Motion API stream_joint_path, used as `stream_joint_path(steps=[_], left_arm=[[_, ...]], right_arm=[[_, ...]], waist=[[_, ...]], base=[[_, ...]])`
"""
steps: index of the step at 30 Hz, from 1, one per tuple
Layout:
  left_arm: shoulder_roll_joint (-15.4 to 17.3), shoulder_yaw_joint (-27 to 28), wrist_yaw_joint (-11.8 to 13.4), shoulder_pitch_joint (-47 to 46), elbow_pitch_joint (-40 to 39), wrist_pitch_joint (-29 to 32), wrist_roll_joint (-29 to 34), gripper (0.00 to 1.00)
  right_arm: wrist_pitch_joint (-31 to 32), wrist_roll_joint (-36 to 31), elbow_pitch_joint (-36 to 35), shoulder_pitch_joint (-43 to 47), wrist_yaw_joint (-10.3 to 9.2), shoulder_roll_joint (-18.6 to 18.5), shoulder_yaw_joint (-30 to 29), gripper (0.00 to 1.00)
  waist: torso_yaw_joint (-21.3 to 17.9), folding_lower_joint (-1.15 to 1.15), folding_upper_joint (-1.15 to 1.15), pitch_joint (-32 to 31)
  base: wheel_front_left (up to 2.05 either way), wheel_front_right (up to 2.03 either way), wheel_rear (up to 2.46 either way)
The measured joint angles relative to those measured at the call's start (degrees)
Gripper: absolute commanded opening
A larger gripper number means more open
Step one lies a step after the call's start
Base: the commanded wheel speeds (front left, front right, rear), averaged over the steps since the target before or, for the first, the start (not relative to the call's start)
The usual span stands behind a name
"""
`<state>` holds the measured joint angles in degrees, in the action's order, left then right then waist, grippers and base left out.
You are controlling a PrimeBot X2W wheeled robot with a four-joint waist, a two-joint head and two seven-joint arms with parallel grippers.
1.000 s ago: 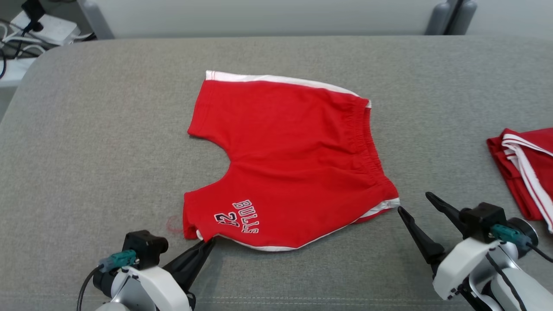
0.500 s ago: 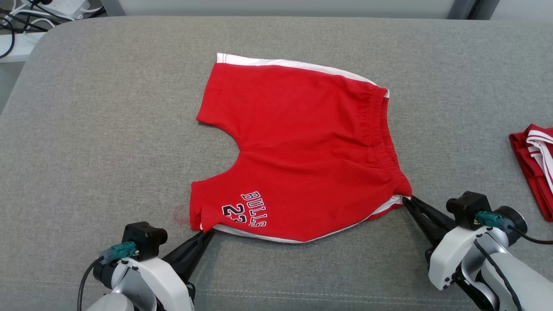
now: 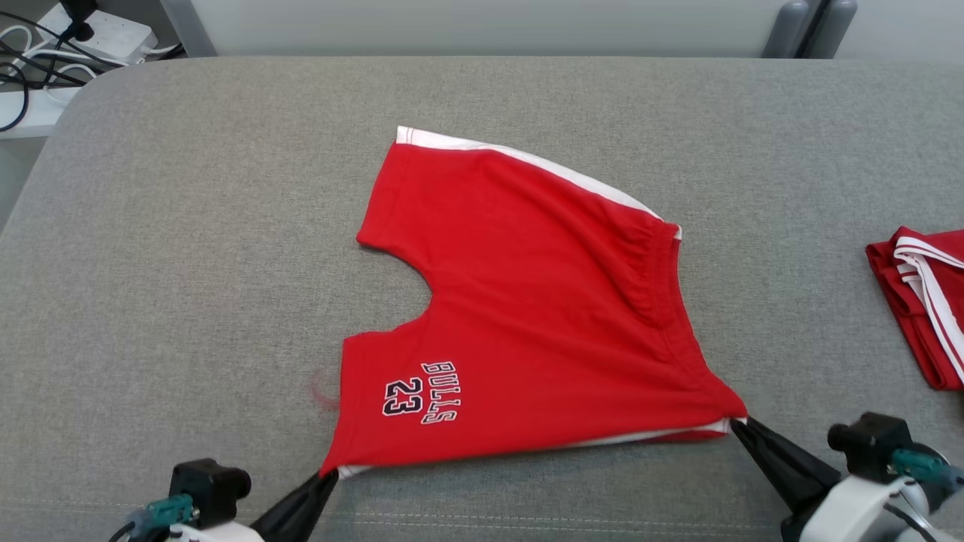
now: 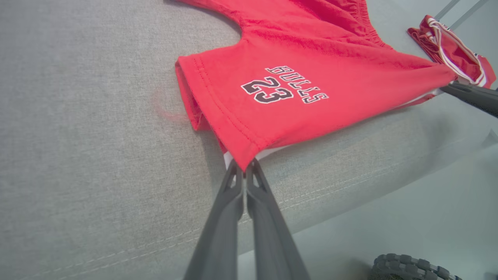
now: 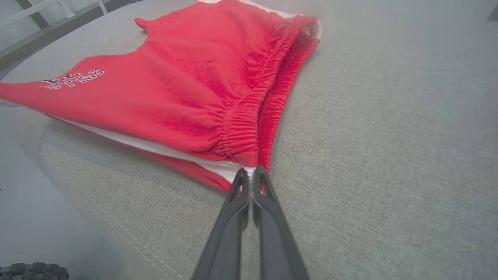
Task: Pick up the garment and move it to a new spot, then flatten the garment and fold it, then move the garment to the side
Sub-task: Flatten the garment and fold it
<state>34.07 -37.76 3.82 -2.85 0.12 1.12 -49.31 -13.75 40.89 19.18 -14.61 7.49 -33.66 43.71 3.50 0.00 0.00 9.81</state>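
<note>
My right gripper [image 3: 734, 423] is clamped shut on the waistband corner of the red shorts [image 3: 527, 316], with a bit of white side stripe nipped between the closed fingertips. My left gripper [image 3: 327, 476] is closed in the same way on the leg-hem corner, just under the "BULLS 23" print [image 3: 422, 391]. I hold both corners of the side of the shorts nearest the front edge of the grey table [image 3: 188, 226]. That side is pulled into a straight, taut line between the two grips and looks raised a little off the table. The rest of the shorts lies spread across the middle of the table, with the far leg and far stripe resting flat. I judge that I am taking hold for a lift, either to carry the shorts to a new spot or to bring this side over for a fold; I cannot tell which. Next I need to raise both arms together and evenly, keeping the tension so neither corner slips out. A second folded red garment [image 3: 915, 301] sits at the table's right side, well clear of the shorts.
</note>
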Motion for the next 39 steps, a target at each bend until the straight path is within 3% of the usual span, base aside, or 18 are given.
stream_joint_path(steps=[7, 10, 13, 17, 23, 27, 33, 39], left_arm=[[4.82, 1.77, 4.97, 8.47, -12.52, 2.44, -3.03, 0.00], [7.12, 3.22, 5.82, 10.55, -17.19, 2.52, -3.93, 0.00], [9.89, 5.22, 5.68, 10.43, -20.33, 3.07, -4.31, 0.00], [12.40, 7.43, 2.81, 4.61, -20.67, 6.26, -5.10, 0.00], [12.88, 9.27, -3.60, -10.98, -13.85, 13.60, -9.50, 0.00], [11.17, 9.56, -7.34, -22.01, -5.54, 18.76, -12.89, 0.00], [7.61, 7.97, -10.05, -37.01, 9.24, 23.70, -13.95, 0.00], [4.91, 5.65, -10.89, -46.08, 21.19, 24.57, -13.72, 0.00]], right_arm=[[-0.42, 0.74, -5.22, 8.95, 0.01, -1.52, -5.33, 0.00], [-0.41, 0.77, -7.44, 12.85, 0.01, -1.55, -7.57, 0.00], [1.22, 0.92, -9.49, 13.99, 0.02, -1.19, -8.86, 0.00], [5.65, 2.33, -11.93, 12.18, 0.01, 0.81, -10.50, 0.00], [11.61, 3.44, -12.76, 1.27, 0.00, 5.22, -12.02, 0.00], [14.23, 3.47, -9.12, -7.01, 0.00, 10.23, -11.88, 0.00], [14.14, 3.63, -1.46, -17.60, 0.00, 17.69, -9.91, 0.00], [11.23, 5.16, 4.69, -23.82, -0.01, 21.79, -5.79, 0.00]], waist=[[0.30, 0.00, 0.00, -0.26], [0.18, 0.00, 0.00, -0.02], [-0.42, 0.00, 0.00, 0.59], [-1.58, 0.00, 0.00, 1.89], [-4.70, 0.00, 0.00, 4.30], [-7.12, 0.00, 0.00, 6.55], [-10.76, 0.00, 0.00, 10.33], [-14.26, 0.00, 0.00, 13.44]], base=[[0.00, 0.00, 0.00], [0.00, 0.00, 0.00], [0.00, 0.00, 0.00], [0.00, 0.00, 0.00], [0.00, 0.00, 0.00], [0.00, 0.00, 0.00], [0.00, 0.00, 0.00], [0.00, 0.00, 0.00]])
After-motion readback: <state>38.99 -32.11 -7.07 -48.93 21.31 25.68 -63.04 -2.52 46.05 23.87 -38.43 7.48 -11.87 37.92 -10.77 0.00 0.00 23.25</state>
